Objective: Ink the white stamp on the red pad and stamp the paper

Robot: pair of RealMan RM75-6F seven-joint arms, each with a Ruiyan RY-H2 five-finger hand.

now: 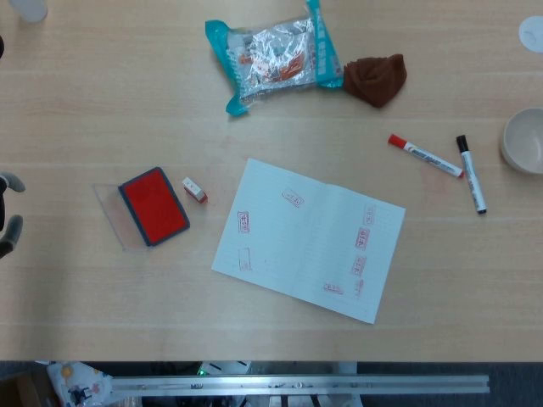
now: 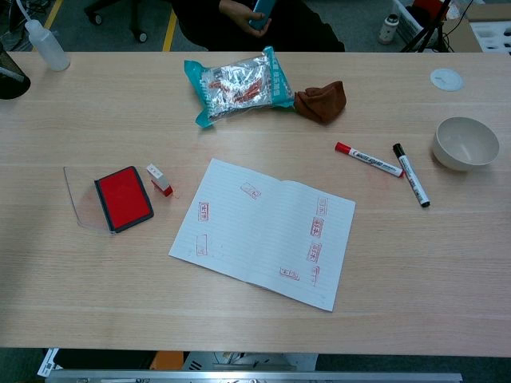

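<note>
Beside red pad (image 1: 153,205), small white stamp (image 1: 194,190)

Around the paper (image 2: 263,232), bare table (image 2: 239,327) lies open toward the robot and on the right. Left of it, the white stamp (image 2: 160,179) and red pad (image 2: 123,198) crowd together; beyond it, two markers (image 2: 390,170) and a snack bag (image 2: 238,84) obstruct.

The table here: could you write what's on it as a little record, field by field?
stamp: white stamp lying beside the pad, unheld
pad: red pad open, its clear lid to its left
paper: paper open, several red prints on it
left hand: fingertips only at the head view's left edge
right hand: not in view
others: snack bag, brown cloth, two markers, bowl
</note>
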